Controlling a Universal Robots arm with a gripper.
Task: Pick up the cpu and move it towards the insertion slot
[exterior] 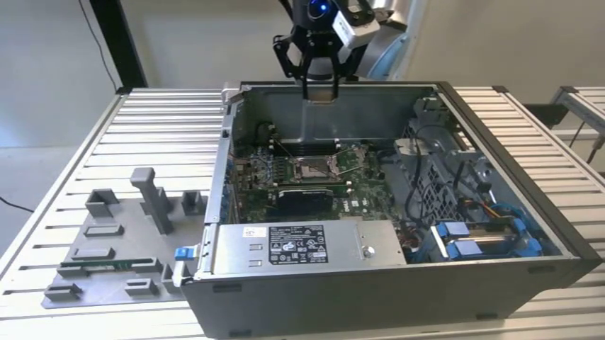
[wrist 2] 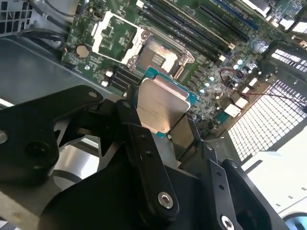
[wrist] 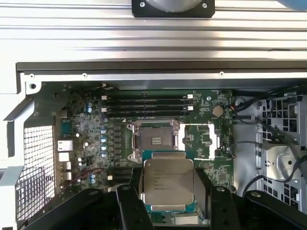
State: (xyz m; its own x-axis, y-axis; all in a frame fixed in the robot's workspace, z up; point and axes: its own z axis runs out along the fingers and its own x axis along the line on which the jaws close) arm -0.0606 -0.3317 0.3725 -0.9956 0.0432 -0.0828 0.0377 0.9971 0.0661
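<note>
Gripper (exterior: 319, 95) clamped on cpu (wrist: 167, 179) by its edges, held flat and high over the motherboard, slot (exterior: 315, 168) below stays unobstructed.

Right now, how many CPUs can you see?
1. The cpu is gripped between the fingers of the gripper, above the open computer case and short of the insertion slot. Others may be hidden.
</note>
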